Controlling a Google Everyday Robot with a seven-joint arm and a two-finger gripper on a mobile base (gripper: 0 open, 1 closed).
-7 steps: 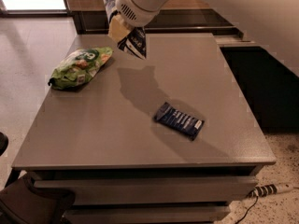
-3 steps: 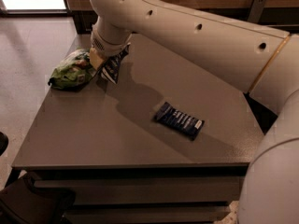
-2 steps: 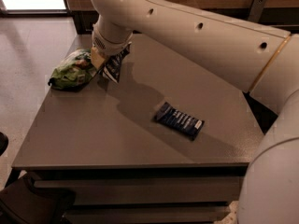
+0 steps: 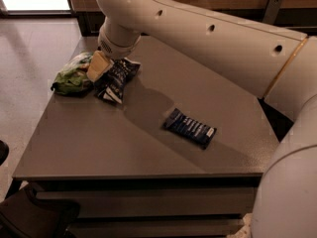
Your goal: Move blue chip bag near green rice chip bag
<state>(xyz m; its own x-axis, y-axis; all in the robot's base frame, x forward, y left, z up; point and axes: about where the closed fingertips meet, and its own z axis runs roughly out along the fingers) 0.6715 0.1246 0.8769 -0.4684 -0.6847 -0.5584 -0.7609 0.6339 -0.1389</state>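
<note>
The gripper [image 4: 100, 66] sits low at the table's [image 4: 89, 143] far corner between two snacks: the blue chip bag [image 4: 118, 78] lies against it on one side, apparently set there to neighbour the green rice chip bag [image 4: 72, 79] just beyond on the other. The gripper is open and has let go.

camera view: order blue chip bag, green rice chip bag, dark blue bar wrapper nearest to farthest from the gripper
The gripper is at the picture's upper left.
1. blue chip bag, right beside it, picture-right
2. green rice chip bag, right beside it, picture-left; too close to call against 1
3. dark blue bar wrapper, mid-table, clearly farthest
</note>
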